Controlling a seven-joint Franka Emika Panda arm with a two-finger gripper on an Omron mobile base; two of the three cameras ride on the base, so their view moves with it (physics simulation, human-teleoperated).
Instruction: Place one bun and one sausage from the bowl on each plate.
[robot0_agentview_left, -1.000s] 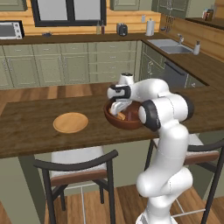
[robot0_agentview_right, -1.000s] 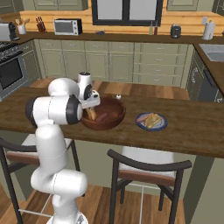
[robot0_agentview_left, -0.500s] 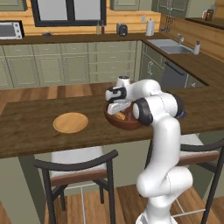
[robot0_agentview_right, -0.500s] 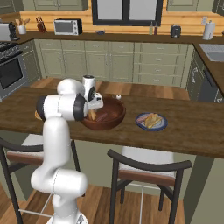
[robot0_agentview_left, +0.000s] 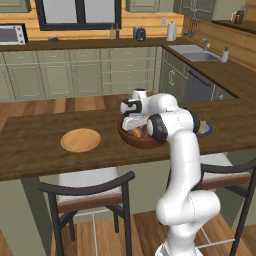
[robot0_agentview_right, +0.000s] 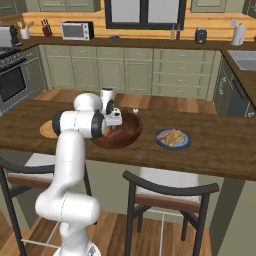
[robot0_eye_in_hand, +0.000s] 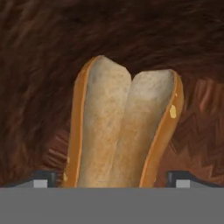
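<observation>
My gripper (robot0_eye_in_hand: 113, 179) hangs open inside the dark wooden bowl (robot0_agentview_left: 150, 143), directly over a split golden-tan bun (robot0_eye_in_hand: 124, 127). One dark fingertip stands on each side of the bun's near end, not pressing on it. From the base views the hand (robot0_agentview_left: 132, 121) (robot0_agentview_right: 114, 120) dips over the bowl's (robot0_agentview_right: 131, 134) left part, with the bun (robot0_agentview_left: 136, 133) just under it. The light tan plate (robot0_agentview_left: 80, 140) (robot0_agentview_right: 46, 129) lies bare to the bowl's left. The bluish plate (robot0_agentview_right: 186, 142) to the right carries tan food. A sausage can be made out there too.
The bowl and both plates sit on a long dark wooden counter (robot0_agentview_left: 30, 155) with two stools at its near edge. The blue plate (robot0_agentview_left: 205, 131) peeks out behind my arm. Kitchen cabinets, a sink and a microwave line the far walls.
The hand has sunk lower into the bowl toward the bun, and the elbow has swung nearer the counter. The jaws stay wide. Bowl and plates have not moved.
</observation>
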